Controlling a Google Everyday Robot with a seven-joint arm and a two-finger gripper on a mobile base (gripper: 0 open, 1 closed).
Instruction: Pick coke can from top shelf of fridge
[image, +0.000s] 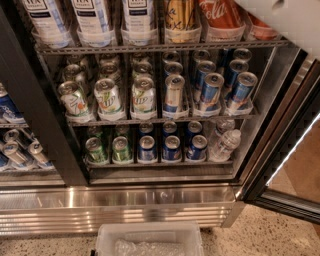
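Observation:
The fridge (30, 110) stands open in front of the camera. Its top shelf (150, 48) is a dark wire rack with clear cup holders along the top of the view. A red coke can (220, 12) stands in a holder at the right of that row. Beside it to the right, a second red can (261, 31) is partly hidden. A white part of my arm (290, 20) covers the top right corner, over that second can. The gripper itself lies outside the view.
White tea cans (90, 17) and a gold can (181, 17) fill the row left of the coke can. Lower racks hold 7up cans (107, 95), blue cans (210, 90) and a water bottle (225, 145). The door (295, 150) hangs open at right. A clear plastic bin (150, 240) sits below the steel base panel (115, 210).

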